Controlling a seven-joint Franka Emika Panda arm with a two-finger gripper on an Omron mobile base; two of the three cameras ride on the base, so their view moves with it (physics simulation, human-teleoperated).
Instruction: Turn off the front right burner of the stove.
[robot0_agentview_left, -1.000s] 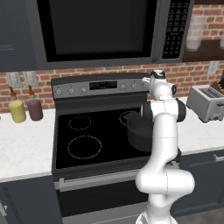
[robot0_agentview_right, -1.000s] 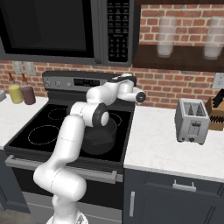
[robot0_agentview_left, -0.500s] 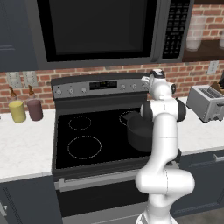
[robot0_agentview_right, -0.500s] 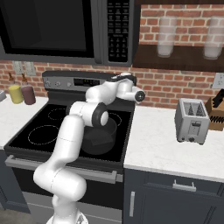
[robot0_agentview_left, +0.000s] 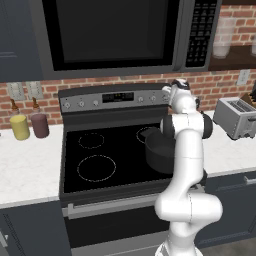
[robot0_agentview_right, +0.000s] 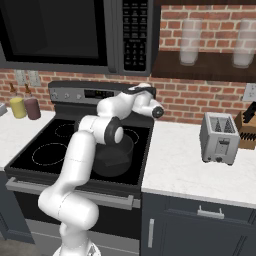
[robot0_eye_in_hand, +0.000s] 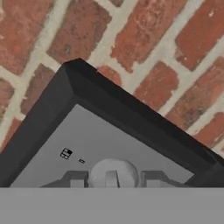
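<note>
The stove (robot0_agentview_left: 110, 150) has a flat black glass top and a grey back panel (robot0_agentview_left: 90, 103) with small round knobs. A dark pot (robot0_agentview_left: 161, 150) stands on its right front part and hides the front right burner. My gripper (robot0_agentview_left: 167, 96) reaches the panel's right end, also seen from the other side (robot0_agentview_right: 130, 93). In the hand view my gripper (robot0_eye_in_hand: 112, 180) is shut on the round grey knob (robot0_eye_in_hand: 113, 169), one finger tip (robot0_eye_in_hand: 76, 180) on each side. A small marking (robot0_eye_in_hand: 65, 153) sits beside the knob.
A black microwave (robot0_agentview_left: 115, 35) hangs just above the panel. A toaster (robot0_agentview_left: 235, 117) stands on the right counter, with a knife block (robot0_agentview_right: 247, 125) past it. Yellow (robot0_agentview_left: 20, 127) and purple (robot0_agentview_left: 40, 125) jars sit on the left counter. Brick wall behind.
The hand has edged slightly closer to the back panel's right end. The pot and everything else stay where they were.
</note>
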